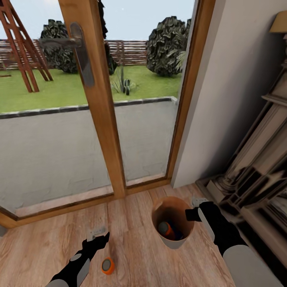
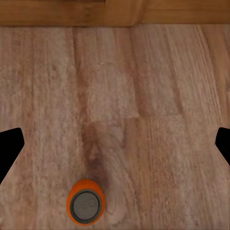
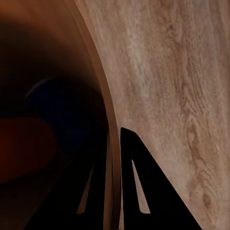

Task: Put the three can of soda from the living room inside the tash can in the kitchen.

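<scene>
- Two cans lie inside the trash can [image 1: 173, 239], an orange can [image 1: 165, 229] and a dark blue can [image 1: 178, 233] beside it; the orange one points its silvery top up toward my head camera, long axis tilted.
- One more orange can, the floor can [image 1: 107, 265], stands upright on the wood floor [image 1: 131, 255], long axis vertical, silvery top up, just beside and slightly behind my left end effector [image 1: 98, 235].
- My left end effector is released: in the left wrist view its fingers [image 2: 10, 146] sit wide at either edge with bare floor between them, and the floor can [image 2: 85, 206] sits outside that gap.
- My right end effector [image 1: 194, 207] hangs at the trash can's copper rim [image 3: 103, 120]; the right wrist view shows its fingers straddling the rim, close together, gripping no can. The blue can [image 3: 52, 103] shows dimly inside.
- Ahead of both end effectors, the glass door's wooden frame [image 1: 99, 99] and sill edge the floor; a wall [image 1: 231, 79] and shelving [image 1: 255, 171] close in beside my right end effector.
- Open floor lies between my two end effectors.
</scene>
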Tool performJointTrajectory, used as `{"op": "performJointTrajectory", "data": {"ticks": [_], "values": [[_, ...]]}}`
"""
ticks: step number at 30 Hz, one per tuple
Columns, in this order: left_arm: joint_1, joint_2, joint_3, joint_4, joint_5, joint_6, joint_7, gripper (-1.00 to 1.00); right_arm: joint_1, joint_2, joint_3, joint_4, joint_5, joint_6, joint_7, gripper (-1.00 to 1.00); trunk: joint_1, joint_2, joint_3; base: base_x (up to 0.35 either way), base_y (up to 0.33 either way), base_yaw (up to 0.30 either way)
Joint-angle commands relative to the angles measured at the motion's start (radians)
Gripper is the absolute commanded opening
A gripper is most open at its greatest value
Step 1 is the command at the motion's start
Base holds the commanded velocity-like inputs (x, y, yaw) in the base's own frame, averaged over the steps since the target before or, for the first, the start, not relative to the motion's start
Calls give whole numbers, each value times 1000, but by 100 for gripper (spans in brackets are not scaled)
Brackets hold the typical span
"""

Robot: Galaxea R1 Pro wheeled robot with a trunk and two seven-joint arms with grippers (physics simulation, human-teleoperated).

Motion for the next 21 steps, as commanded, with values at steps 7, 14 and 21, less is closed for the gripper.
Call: {"op": "performJointTrajectory", "data": {"ticks": [7,14,21], "values": [[0,0,0,0,0,0,0,100,0,0,0,0,-14,0,6,-100,27,-49,-33,0,0,0],[0,0,0,0,0,0,0,100,0,0,0,0,-14,0,6,-100,54,-98,-66,0,0,0],[0,1,-1,0,0,0,0,100,0,0,0,0,-14,0,6,-100,80,-147,-99,0,0,0]]}}
